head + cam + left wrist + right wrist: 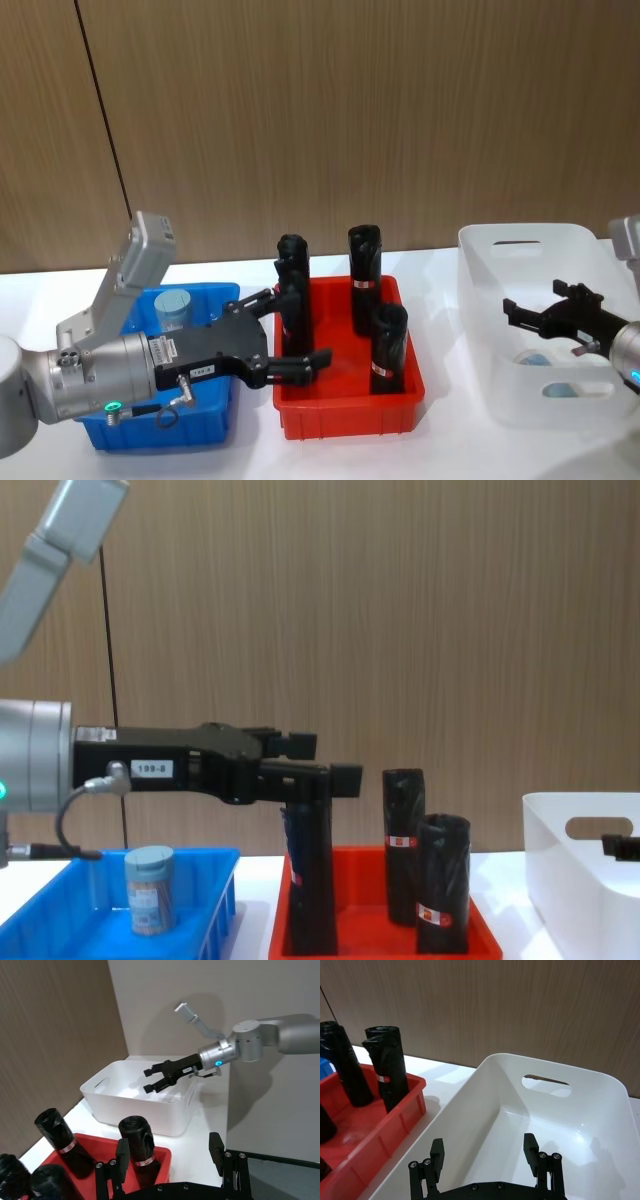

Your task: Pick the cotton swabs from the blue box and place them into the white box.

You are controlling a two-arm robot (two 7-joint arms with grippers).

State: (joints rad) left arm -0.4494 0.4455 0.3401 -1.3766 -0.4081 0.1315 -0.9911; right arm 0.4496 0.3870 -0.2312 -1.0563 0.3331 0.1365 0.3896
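One cotton swab jar [173, 308] [150, 888], clear with a grey-blue lid, stands upright in the blue box [160, 430] [205, 915] at the left. My left gripper [297, 330] [320, 760] [167, 1155] is open and holds nothing; it hovers past the blue box's right side, over the left end of the red tray. At the right stands the white box [520, 232] [545, 1067] [130, 1110], with two grey-blue lids [540, 358] showing dimly through its wall. My right gripper [535, 308] [484, 1150] hangs open over this box, holding nothing.
A red tray [350, 415] [395, 1115] with several upright black rolls [364, 265] [402, 845] sits between the two boxes, right under the left gripper. A wood-panelled wall closes the back. Bare white tabletop lies in front of the tray.
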